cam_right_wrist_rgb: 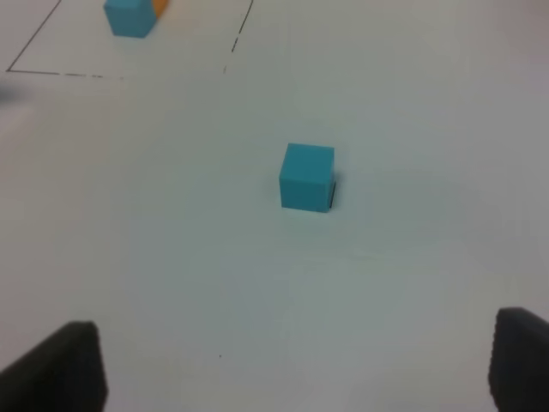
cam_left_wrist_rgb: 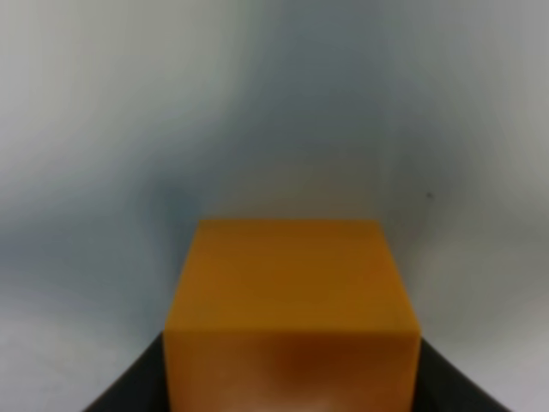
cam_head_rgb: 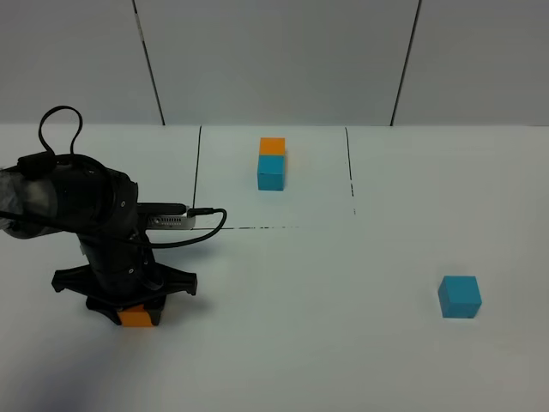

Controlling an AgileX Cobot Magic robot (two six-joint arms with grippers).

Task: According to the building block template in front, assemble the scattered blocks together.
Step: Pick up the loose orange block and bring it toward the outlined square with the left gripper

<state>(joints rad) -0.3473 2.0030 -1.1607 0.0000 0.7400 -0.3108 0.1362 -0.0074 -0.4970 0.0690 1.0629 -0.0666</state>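
White tabletop (cam_head_rgb: 360, 360), grey panelled wall behind; thin black marked lines (cam_head_rgb: 257, 227) box off a far-centre patch.

- Template pair of small matte cubes (cam_head_rgb: 272, 163) sits in that patch: orange on the far side, cyan-blue on the near side, faces touching, axis running near to far.
- Left gripper (cam_head_rgb: 135, 311), near left, is closed tight on the loose orange matte cube (cam_head_rgb: 135, 319). We cannot tell whether the cube is lifted or resting on the table.
- Loose cyan-blue matte cube (cam_head_rgb: 460, 296) lies near right, well apart from the orange one, directly across to the right.
- Right gripper (cam_right_wrist_rgb: 296, 373) is absent from the high view. Its wrist view shows jaws wide apart, empty, with the cyan-blue cube beyond them.
- Left wrist view shows only orange between the dark fingers (cam_left_wrist_rgb: 129, 390).

We judge the right arm nearer the cyan-blue cube.
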